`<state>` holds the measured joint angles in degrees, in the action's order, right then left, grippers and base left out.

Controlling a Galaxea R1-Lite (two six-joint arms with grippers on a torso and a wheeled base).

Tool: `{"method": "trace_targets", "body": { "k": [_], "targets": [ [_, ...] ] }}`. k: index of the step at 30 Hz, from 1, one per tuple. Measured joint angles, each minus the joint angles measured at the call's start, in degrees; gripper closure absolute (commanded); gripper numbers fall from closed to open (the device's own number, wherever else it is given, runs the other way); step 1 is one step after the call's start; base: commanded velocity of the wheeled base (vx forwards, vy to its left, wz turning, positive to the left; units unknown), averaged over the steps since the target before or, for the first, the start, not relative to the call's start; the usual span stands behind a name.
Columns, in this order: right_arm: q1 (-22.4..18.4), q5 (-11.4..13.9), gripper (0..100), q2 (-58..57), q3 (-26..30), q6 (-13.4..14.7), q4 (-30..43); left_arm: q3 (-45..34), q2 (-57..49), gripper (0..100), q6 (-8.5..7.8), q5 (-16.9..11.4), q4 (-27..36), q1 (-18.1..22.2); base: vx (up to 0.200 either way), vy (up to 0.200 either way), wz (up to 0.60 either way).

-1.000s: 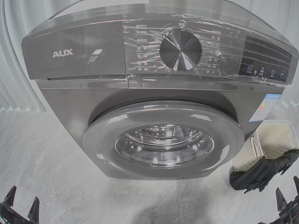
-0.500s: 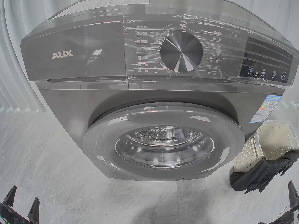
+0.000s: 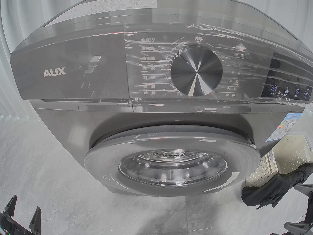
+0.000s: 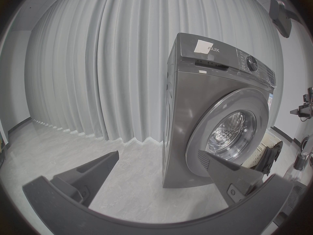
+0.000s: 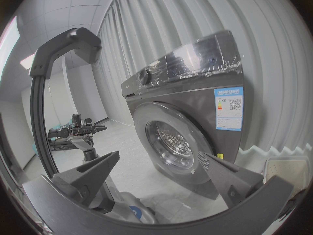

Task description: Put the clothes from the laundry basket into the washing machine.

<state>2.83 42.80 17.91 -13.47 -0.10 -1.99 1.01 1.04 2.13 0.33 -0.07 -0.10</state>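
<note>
Since a second ago your head camera has closed in on the grey front-loading washing machine [image 3: 65,121], and your right gripper [image 3: 301,208] has turned onto its side, jaws wide and holding nothing. It sits just beside the black garment [image 3: 274,188], which drapes over the front rim of the cream perforated plastic laundry basket [image 3: 290,150] right of the machine. The machine's round glass door [image 3: 97,157] is shut. Your left gripper [image 3: 22,209] is spread wide too, well apart from the basket.

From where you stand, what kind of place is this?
Probably a laundry corner staged in a test room, not a home: a front-loading washing machine with protective film on it, a laundry basket beside it with a dark garment over its rim, and floor-length curtains behind.
</note>
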Motion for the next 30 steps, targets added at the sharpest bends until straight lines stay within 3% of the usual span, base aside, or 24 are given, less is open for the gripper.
{"method": "trace_targets", "body": {
  "k": [10,15,20,30],
  "targets": [
    [2.8,-1.1,0,18.1,-2.1,-0.1,-7.2,0.0,0.0,0,-0.09,0.0,0.0,0.0,-0.060,0.000,0.00],
    [4.2,-5.1,0,26.0,-2.6,0.1,-12.8,0.0,0.0,0,-0.13,0.0,0.1,0.0,0.000,0.000,0.00],
    [8.4,-11.5,0,31.5,-4.1,0.8,-14.0,0.0,0.0,0,-0.13,0.0,0.1,0.0,0.000,0.000,0.00],
    [10.8,-14.3,0,39.6,-9.2,2.1,-14.6,0.0,0.0,0,-0.11,0.0,0.1,0.0,0.000,0.000,0.00]
  ]
}}
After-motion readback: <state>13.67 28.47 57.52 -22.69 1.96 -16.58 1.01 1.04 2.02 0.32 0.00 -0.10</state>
